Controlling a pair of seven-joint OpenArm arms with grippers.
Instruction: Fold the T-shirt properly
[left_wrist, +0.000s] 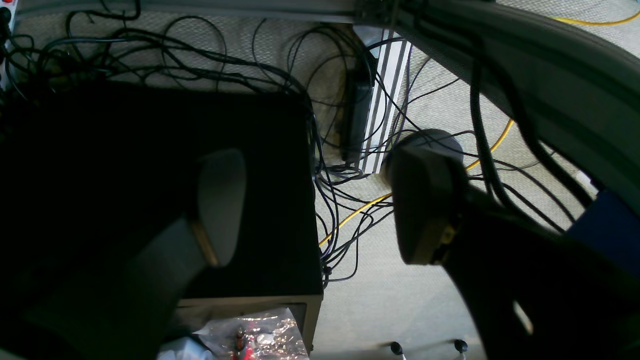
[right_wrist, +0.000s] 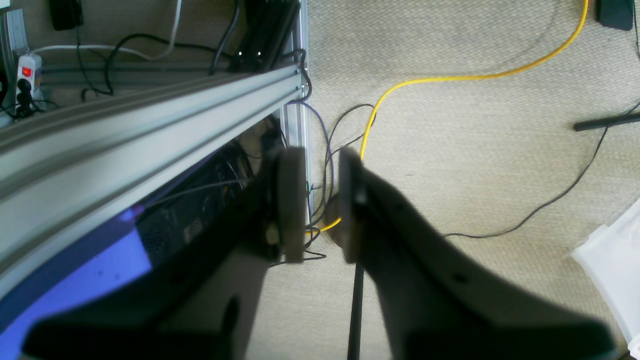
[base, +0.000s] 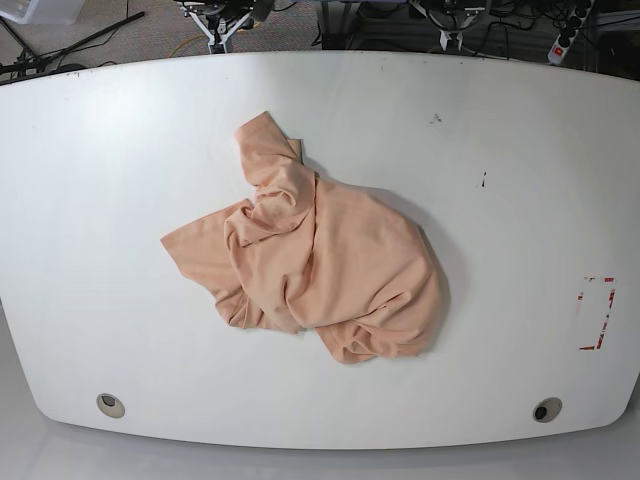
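Though crumpled on table (base: 90, 250), T-shirt (base: 320, 260) shows no readable writing.

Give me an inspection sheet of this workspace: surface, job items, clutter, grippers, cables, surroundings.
Surface: white table, a few small dark specks, a red-marked rectangle near the right edge, two round holes along the front edge.
Job's things: T-shirt lies crumpled in a heap near the middle, unfolded.
Clutter: nothing seen on the table besides the shirt.
Grippers: left gripper open and empty, off the table; right gripper open with a narrower gap, empty, over carpet.
Cables: yellow cable and tangled black cables on the floor.
Surroundings: beige carpet, aluminium frame rail, power strip.
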